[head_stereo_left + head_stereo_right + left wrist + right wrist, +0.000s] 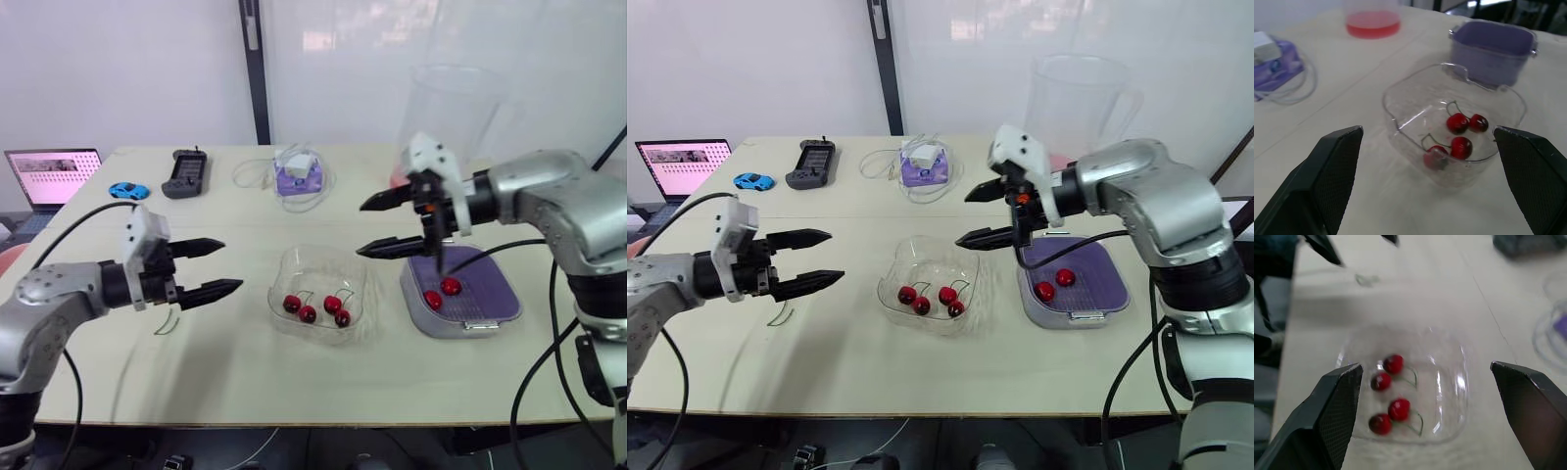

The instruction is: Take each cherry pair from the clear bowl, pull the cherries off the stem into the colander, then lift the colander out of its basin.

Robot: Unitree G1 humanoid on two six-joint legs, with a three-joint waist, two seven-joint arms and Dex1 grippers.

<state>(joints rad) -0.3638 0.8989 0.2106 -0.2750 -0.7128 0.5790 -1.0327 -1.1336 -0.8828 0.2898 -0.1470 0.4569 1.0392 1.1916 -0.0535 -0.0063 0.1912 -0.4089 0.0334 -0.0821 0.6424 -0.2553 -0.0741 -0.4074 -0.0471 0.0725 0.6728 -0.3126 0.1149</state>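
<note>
The clear bowl (318,262) stands mid-table and holds two cherry pairs (299,306) (338,309), red with green stems. To its right, the purple colander (490,284) sits in its grey basin (468,327) with two loose cherries (443,292) inside. My left gripper (232,264) hovers open to the left of the bowl, with nothing between its fingers. My right gripper (360,230) is open and empty above the bowl's right rim, pointing left. The right wrist view looks down on the bowl (1449,382) and its cherries (1387,396). A bare stem (168,321) lies on the table under the left gripper.
Along the back of the table are a laptop (54,176), a blue toy car (128,190), a black controller (184,173), and a purple box with a white charger and cable (297,174). A tall clear pitcher (451,117) stands behind the colander.
</note>
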